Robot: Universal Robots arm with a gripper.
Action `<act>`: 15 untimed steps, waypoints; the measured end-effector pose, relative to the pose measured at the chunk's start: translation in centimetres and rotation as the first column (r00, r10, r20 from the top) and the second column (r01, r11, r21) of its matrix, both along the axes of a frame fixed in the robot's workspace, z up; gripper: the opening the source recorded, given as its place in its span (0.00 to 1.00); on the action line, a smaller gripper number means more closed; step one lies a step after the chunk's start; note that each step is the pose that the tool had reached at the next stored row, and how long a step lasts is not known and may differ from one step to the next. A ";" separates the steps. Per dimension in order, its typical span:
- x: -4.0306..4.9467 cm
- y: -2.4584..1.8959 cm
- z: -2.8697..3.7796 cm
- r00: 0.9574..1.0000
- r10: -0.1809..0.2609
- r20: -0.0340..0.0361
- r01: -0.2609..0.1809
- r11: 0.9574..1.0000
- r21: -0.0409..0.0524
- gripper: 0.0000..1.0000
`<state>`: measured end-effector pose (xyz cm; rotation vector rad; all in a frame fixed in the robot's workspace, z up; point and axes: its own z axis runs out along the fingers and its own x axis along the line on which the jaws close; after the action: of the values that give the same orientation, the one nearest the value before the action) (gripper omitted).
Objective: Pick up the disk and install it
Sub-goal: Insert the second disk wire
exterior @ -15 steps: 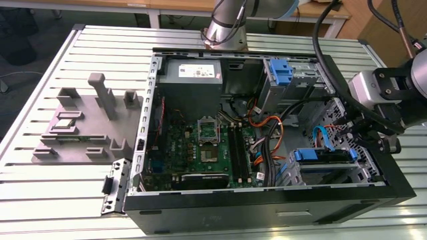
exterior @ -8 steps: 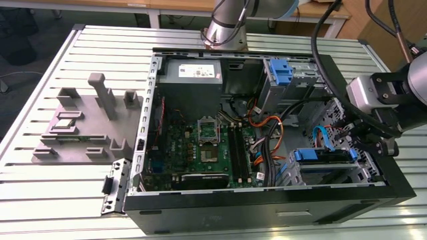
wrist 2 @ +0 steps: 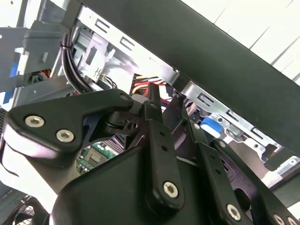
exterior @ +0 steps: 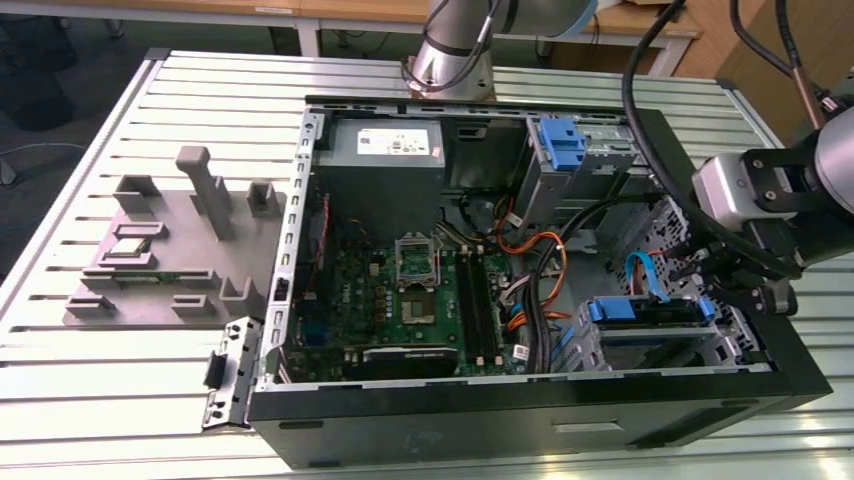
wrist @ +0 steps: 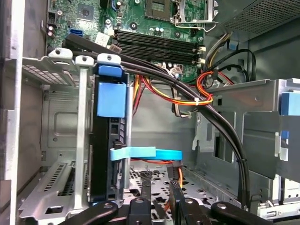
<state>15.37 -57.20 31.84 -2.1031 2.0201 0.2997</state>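
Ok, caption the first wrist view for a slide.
Gripper high over the case floor, beside the disk seated edge-on in its cage.

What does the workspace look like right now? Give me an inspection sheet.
Surface: slatted metal table carrying the open computer case.
Job's things: the disk sits edge-on in the drive cage, blue carrier showing.
Clutter: grey fixture block on the table at the exterior view's left.
Grippers: the gripper hangs inside the case by the cage; nothing seen between the fingers.
Cables: black bundle, orange and red wires, blue flat cable.
Surroundings: wooden desks behind.
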 end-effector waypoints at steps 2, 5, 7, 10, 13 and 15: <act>-0.05 -0.08 -0.12 1.000 0.000 0.000 0.000 1.000 0.000 0.30; -0.17 -0.09 -0.18 1.000 -0.001 0.001 0.001 1.000 0.000 0.30; -0.22 -0.02 -0.18 1.000 -0.003 0.001 0.003 1.000 0.000 0.30; -0.26 0.07 -0.21 1.000 -0.008 0.001 0.008 1.000 0.000 0.30; -0.28 0.18 -0.25 1.000 -0.012 0.001 0.012 1.000 0.000 0.30; -0.28 0.18 -0.25 1.000 -0.014 0.001 0.014 1.000 -0.001 0.30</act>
<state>15.09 -57.02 31.60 -2.0884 2.0346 0.2951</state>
